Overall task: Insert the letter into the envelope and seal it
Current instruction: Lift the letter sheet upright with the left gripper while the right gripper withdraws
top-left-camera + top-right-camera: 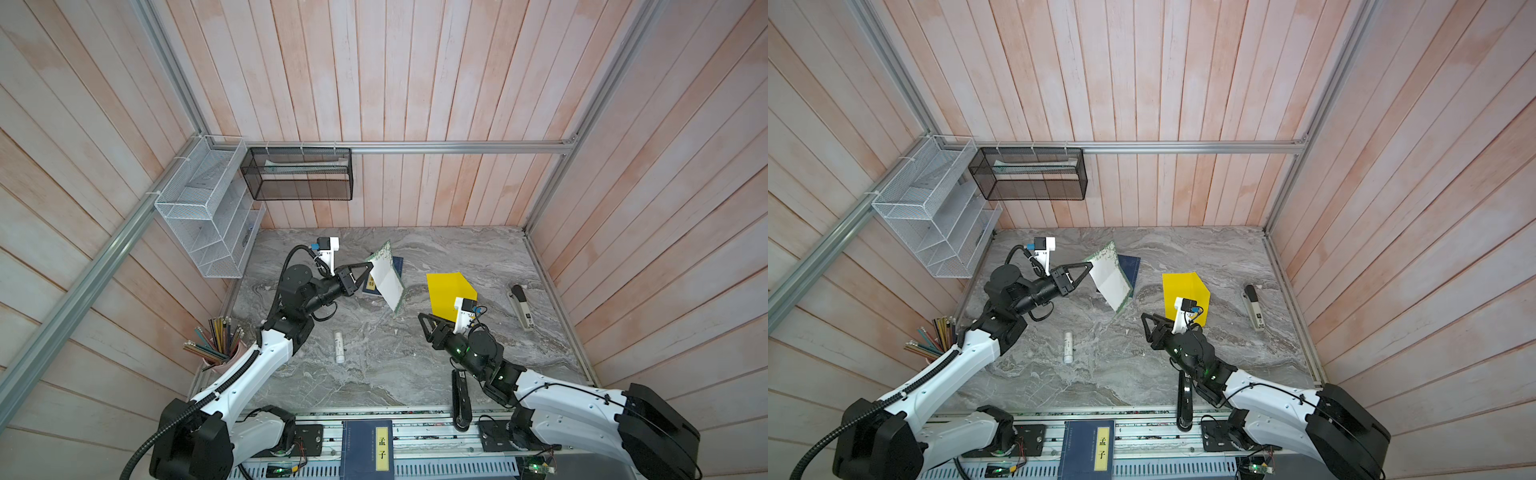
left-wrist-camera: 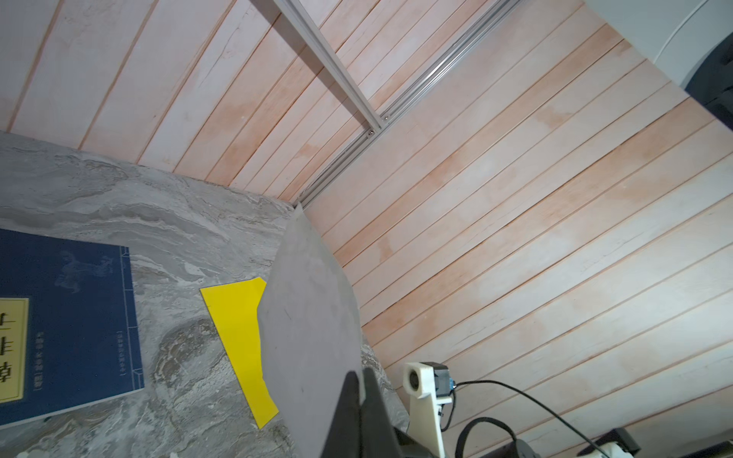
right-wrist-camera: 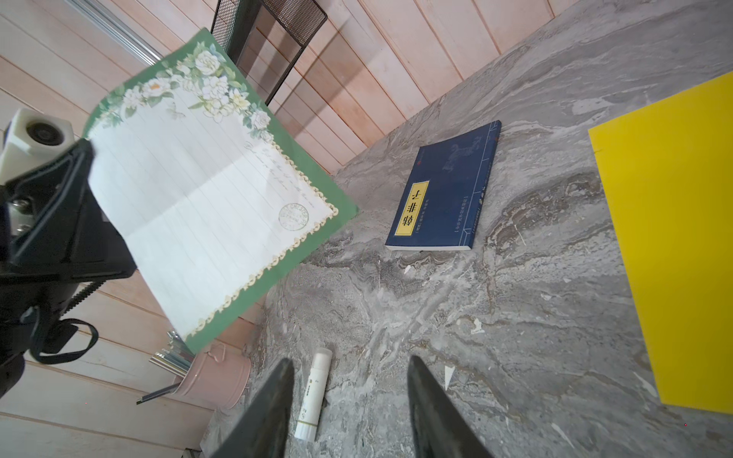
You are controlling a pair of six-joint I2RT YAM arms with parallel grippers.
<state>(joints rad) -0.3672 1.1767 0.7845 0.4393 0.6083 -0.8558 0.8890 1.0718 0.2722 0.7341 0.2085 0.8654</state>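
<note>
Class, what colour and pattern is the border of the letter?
Green with white flowers and a scalloped cream trim, clearest on the letter in the right wrist view.

Two books, one letter, one envelope

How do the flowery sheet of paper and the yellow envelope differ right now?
The letter is white, lined, with a green floral border; the envelope is plain bright yellow. The letter is lifted off the table, pinched at one edge by the left gripper; the envelope lies flat on the marble table, untouched. The letter shows a fold crease across its middle; the envelope looks smooth. Both are thin paper.
</note>
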